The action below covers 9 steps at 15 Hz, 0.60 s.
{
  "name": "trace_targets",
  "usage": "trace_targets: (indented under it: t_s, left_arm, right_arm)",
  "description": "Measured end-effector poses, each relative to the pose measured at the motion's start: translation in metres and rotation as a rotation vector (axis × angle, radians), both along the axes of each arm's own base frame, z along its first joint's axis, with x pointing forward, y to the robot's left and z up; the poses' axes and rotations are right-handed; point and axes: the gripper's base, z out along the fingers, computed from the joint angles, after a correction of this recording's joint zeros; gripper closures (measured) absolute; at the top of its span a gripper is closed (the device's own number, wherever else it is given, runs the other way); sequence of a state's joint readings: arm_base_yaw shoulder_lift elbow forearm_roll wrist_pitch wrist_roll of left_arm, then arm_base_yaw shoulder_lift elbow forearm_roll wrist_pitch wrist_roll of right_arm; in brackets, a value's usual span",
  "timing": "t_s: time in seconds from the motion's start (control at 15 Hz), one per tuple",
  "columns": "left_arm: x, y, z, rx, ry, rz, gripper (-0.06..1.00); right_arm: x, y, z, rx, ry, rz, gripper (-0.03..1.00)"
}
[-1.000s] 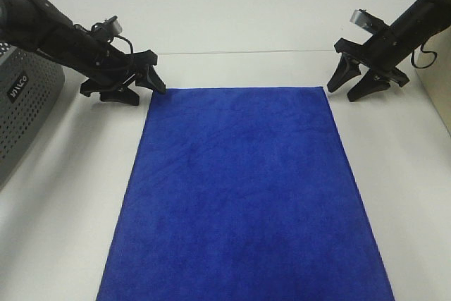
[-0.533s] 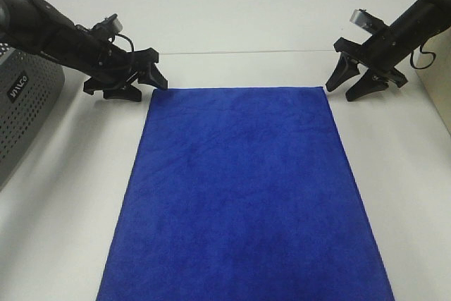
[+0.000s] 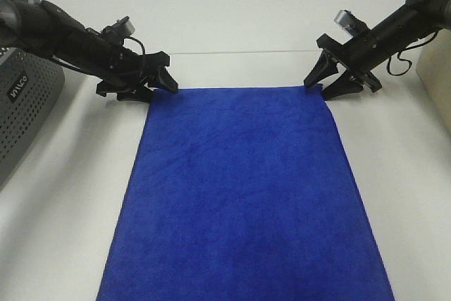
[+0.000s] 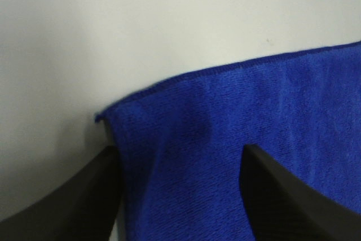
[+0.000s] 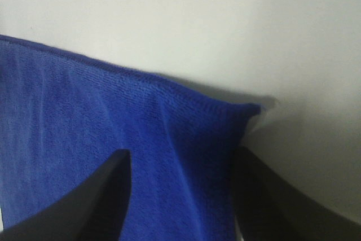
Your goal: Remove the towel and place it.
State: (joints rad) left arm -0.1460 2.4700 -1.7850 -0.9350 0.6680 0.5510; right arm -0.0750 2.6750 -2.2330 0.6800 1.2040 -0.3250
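The blue towel [image 3: 239, 188] lies spread flat on the white table [image 3: 232, 12], reaching from mid-table to the near edge of view. My left gripper [image 3: 158, 91] is low at the towel's far left corner, jaws open. In the left wrist view that corner of the towel [image 4: 254, 139] lies between the two dark fingers [image 4: 84, 201] of the left gripper [image 4: 179, 156]. My right gripper [image 3: 320, 89] is open at the far right corner. The right wrist view shows the towel [image 5: 84, 117] corner between the fingers [image 5: 107, 196] of the right gripper [image 5: 180, 159]. Neither gripper has closed on the cloth.
A grey perforated basket [image 3: 17, 111] stands at the left edge of the table, close behind the left arm. A beige object [image 3: 437, 89] sits at the right edge. A seam in the tabletop runs just beyond the towel's far edge.
Both grippers have moved inward onto the towel's far corners: the left one to the right, the right one to the left. The towel has not shifted.
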Motion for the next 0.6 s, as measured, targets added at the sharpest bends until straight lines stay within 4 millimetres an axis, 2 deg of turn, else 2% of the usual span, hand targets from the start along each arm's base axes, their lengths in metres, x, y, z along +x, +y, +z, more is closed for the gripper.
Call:
trace_targets:
  t_s: [0.2, 0.27, 0.33, 0.47, 0.53, 0.6]
  left_arm:
    - [-0.002, -0.013, -0.006, -0.021, 0.009, 0.002, 0.45]
    - [-0.002, -0.016, -0.006, -0.021, 0.004, 0.004, 0.51]
    - [-0.002, -0.018, -0.007, -0.017, 0.001, 0.006, 0.60]
    - [-0.002, -0.019, -0.012, -0.010, 0.001, 0.012, 0.85]
    - [-0.001, -0.018, -0.012, -0.006, -0.002, 0.014, 0.93]
    - [-0.001, -0.018, -0.012, -0.005, -0.003, 0.016, 0.94]
  right_arm:
    - [0.002, 0.019, -0.002, -0.026, -0.031, 0.022, 0.48]
    - [0.003, 0.022, -0.003, -0.044, -0.041, 0.029, 0.55]
    - [0.003, 0.021, -0.003, -0.064, -0.049, 0.031, 0.65]
    - [0.004, 0.019, -0.006, -0.091, -0.054, 0.036, 0.91]
    - [0.004, 0.019, -0.006, -0.094, -0.054, 0.037, 0.95]
    - [0.004, 0.019, -0.007, -0.097, -0.056, 0.039, 0.95]
